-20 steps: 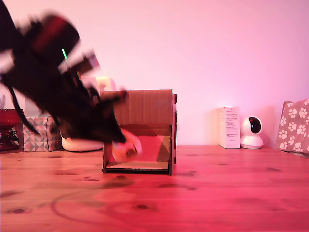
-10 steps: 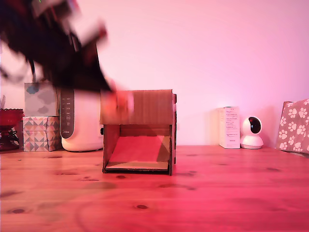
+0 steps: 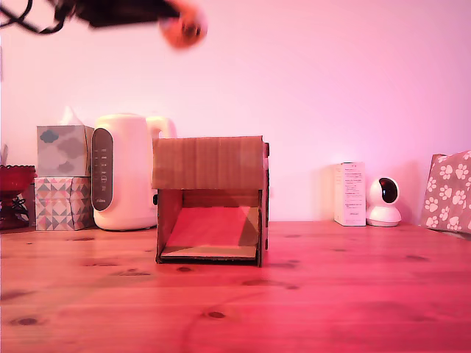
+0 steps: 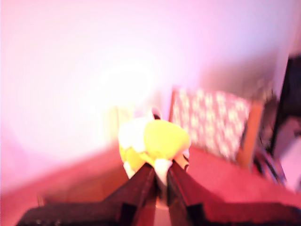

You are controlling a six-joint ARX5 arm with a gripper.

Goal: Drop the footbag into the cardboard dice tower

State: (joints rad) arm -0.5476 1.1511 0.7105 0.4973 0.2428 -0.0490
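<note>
High at the top of the exterior view, left of centre, my gripper [image 3: 176, 20] is shut on the footbag [image 3: 183, 26], a yellow and cream ball looking orange in the red light, with a dark round mark. It hangs well above the cardboard dice tower [image 3: 210, 163], over its left end. The tower stands on the wooden table, a brown corrugated box with a solid upper panel and a red-lit ramp in its lower opening. In the blurred wrist view the footbag [image 4: 153, 141] shows yellow and cream, pinched between my two dark fingers [image 4: 141, 186].
A white kettle [image 3: 121, 173] and stacked tissue boxes [image 3: 62, 176] stand behind the tower on the exterior view's left. On the right are a white carton [image 3: 349, 193], a small round camera [image 3: 383, 201] and a paw-print box [image 3: 449, 191].
My arm has risen from in front of the tower's opening to the top of the frame, carrying the footbag up with it. The kettle behind is now uncovered.
</note>
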